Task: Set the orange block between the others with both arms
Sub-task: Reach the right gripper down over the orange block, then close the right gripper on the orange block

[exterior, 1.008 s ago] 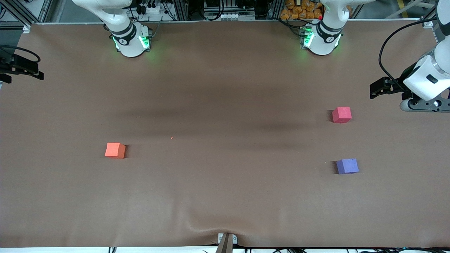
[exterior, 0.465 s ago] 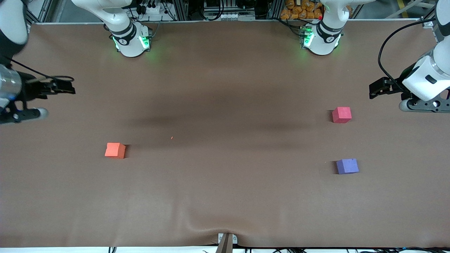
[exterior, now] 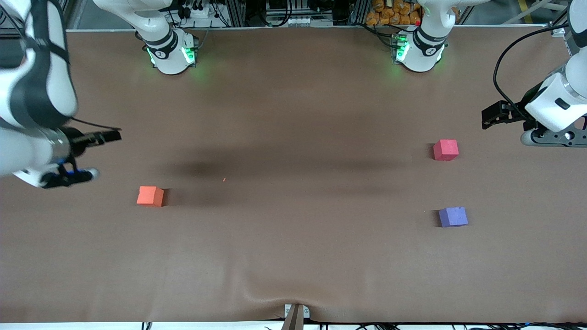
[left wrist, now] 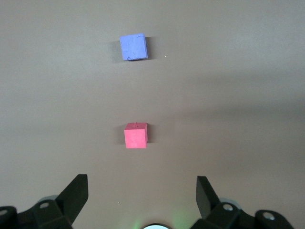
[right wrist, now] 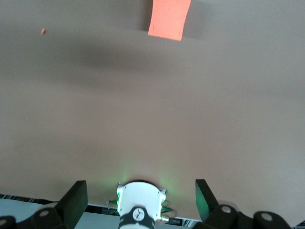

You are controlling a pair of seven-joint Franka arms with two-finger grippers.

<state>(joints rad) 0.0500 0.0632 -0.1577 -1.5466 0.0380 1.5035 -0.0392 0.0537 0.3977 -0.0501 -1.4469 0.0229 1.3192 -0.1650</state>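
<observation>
The orange block [exterior: 150,196] lies on the brown table cover toward the right arm's end and shows in the right wrist view [right wrist: 169,19]. My right gripper [exterior: 112,135] hangs open and empty over bare cover beside that block, not above it; its fingers stand wide [right wrist: 141,188]. The others sit toward the left arm's end with a gap between them: the pinkish-red cube [exterior: 445,150] and, nearer to the front camera, the purple-blue cube [exterior: 453,217]. My left gripper [exterior: 490,114] is open and empty over bare cover beside the pinkish-red cube [left wrist: 136,136], with the purple-blue cube [left wrist: 133,46] in view.
Both round bases glow green at the table's edge: the right arm's [exterior: 172,55] and the left arm's [exterior: 418,52]. A tiny orange crumb [exterior: 224,179] lies mid-table. The cover bulges in a fold [exterior: 270,293] by a clamp [exterior: 296,314] at the edge nearest the front camera.
My right arm has swung in from the table's end, bringing its gripper closer to the orange block. The left arm has barely shifted. No cube has moved.
</observation>
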